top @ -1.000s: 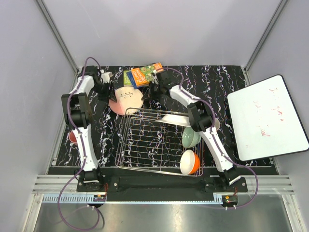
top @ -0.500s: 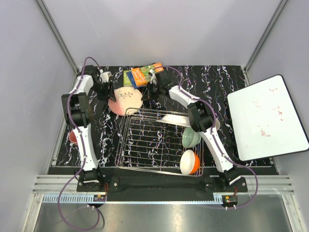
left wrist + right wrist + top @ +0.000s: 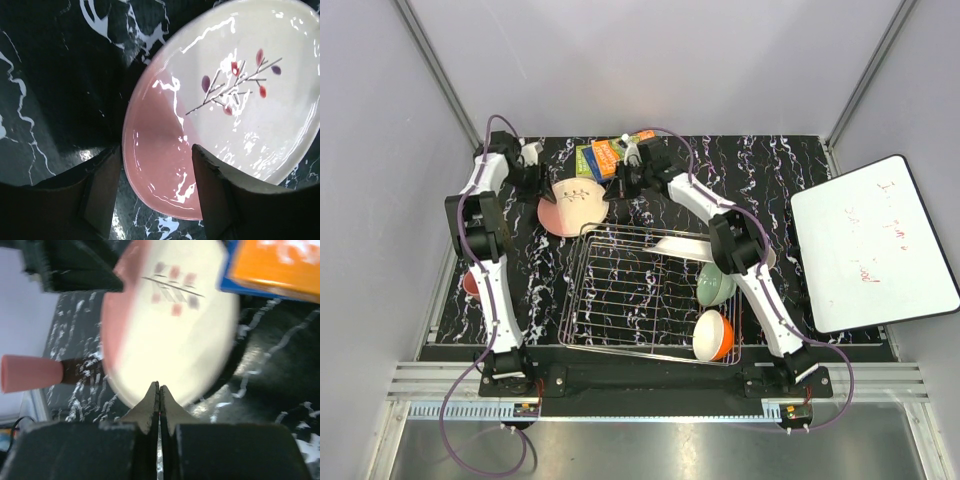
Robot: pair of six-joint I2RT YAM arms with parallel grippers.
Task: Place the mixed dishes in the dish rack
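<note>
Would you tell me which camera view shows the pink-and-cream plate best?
The left wrist view: the pink-and-cream plate fills the frame sharply, twig pattern clear. The right wrist view shows it blurred; the top external view shows it small.

1. Books are crowding the pink plate's far edge.
2. The left gripper and right gripper are flanking it, blocking both sides.
3. The white plate, green bowl and orange bowl are filling the rack's right half; its left half is lying open.
</note>
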